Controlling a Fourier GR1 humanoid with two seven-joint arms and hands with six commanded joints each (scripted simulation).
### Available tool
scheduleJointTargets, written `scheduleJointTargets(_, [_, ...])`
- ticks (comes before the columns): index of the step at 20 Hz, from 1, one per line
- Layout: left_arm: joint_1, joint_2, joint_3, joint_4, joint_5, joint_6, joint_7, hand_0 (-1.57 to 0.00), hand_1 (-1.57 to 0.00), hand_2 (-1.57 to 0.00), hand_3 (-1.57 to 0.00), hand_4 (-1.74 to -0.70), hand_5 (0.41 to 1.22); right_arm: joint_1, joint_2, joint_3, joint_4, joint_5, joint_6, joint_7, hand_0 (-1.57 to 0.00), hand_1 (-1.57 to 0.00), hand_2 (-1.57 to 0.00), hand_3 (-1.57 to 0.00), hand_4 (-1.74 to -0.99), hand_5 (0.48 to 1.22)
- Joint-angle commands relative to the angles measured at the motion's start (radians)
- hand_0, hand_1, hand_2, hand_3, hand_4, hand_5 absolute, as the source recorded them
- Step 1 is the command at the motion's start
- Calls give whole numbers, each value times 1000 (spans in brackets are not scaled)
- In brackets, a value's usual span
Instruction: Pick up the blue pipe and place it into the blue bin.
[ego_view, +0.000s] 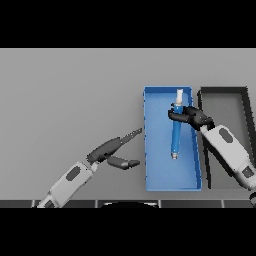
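- The right hand (191, 117) curls its fingers round the upper part of the blue pipe (176, 135), over the blue bin (148, 150).
- The pipe's white tip points away from the robot.
- A black bin (246, 100) sits just right of that hand.
- The left hand (112, 150), fingers spread, hovers over the grey desk (65, 95), left of the blue bin.
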Motion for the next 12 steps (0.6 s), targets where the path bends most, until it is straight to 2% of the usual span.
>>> scheduleJointTargets(1, [-2,2,1,-1,-4,3,-1,1,1,1,1,-831,471,-3,-1,4,-6,8,-11,8,-123,-94,-91,-55,-1189,880])
scheduleJointTargets(2, [-1,9,7,-8,4,2,8,1,1,1,1,-832,471,4,2,4,-1,10,-16,-4,-98,-75,-72,-43,-1188,861])
scheduleJointTargets(4, [-4,14,8,-6,4,-4,-2,1,1,1,1,-829,471,1,5,7,-1,11,-32,9,-63,-48,-46,-27,-1188,818])
scheduleJointTargets(6, [-7,15,14,-3,7,-2,0,1,1,1,1,-828,472,3,8,8,8,24,-36,-14,-40,-30,-29,-17,-1182,795])
scheduleJointTargets(10, [-9,18,12,1,-2,-1,4,1,1,1,1,-826,472,3,5,15,5,34,-20,-28,-20,-15,-14,-8,-1186,772])
scheduleJointTargets(12, [-3,9,4,11,-12,3,0,1,1,1,1,-826,473,-10,13,9,13,22,-21,-14,-20,-15,-14,-8,-1186,767])
